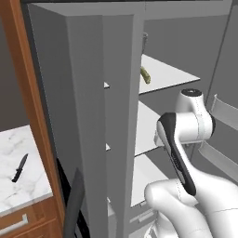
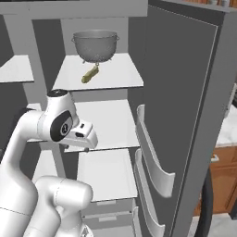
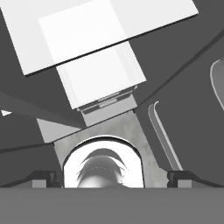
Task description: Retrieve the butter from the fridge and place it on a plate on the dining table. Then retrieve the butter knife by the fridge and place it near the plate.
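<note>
Marble bench (image 1: 28, 172) is lying at the far left, with one dark butter knife (image 1: 19, 168) resting on it, near its middle and clear of the edges. Beside it the grey fridge (image 1: 88, 116) is standing with the right door swung wide and the left just partly open, blocking the left side of its white shelves. One pale butter stick (image 2: 90, 74) is lying on the top shelf (image 2: 115, 76), near the front edge, just before one metal colander (image 2: 96, 45). The two shelves below are sitting bare. Three door bins (image 2: 152, 157) are lining the right door. The gripper (image 3: 112, 177) is pointing down toward the fridge's bottom drawers, fingertips (image 3: 41, 177) spread wide apart, holding nothing.
</note>
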Controlling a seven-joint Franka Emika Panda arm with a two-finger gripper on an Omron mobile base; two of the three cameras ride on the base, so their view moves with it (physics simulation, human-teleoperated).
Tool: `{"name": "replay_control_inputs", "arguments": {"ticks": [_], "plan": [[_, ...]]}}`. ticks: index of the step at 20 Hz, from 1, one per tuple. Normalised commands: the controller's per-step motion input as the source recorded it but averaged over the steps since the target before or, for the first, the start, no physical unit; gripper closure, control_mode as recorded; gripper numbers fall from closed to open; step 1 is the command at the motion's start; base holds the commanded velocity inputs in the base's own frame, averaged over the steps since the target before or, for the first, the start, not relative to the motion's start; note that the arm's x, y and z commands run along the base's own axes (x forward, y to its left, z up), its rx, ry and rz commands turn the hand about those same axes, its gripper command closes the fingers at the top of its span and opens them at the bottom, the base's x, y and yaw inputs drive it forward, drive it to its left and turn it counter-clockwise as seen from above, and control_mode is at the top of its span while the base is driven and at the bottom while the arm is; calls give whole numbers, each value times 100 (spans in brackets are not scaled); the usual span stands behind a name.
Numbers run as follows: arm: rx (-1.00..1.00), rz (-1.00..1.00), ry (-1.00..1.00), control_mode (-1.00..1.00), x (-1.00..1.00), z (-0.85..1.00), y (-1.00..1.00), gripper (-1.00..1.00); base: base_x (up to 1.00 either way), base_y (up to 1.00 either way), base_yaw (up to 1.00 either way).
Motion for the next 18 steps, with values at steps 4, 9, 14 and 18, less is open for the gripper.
{"name": "replay_control_inputs", "arguments": {"ticks": [4, 9, 14, 18], "plan": [[0, 0, 0, 100, 0, 0, 0, -100, 57, -4, 0], [0, 0, 0, 100, 0, 0, 0, -100, 40, -27, 4], [0, 0, 0, 100, 0, 0, 0, -100, 38, -46, 5], [0, 0, 0, 100, 0, 0, 0, -100, 19, -19, 0]]}}
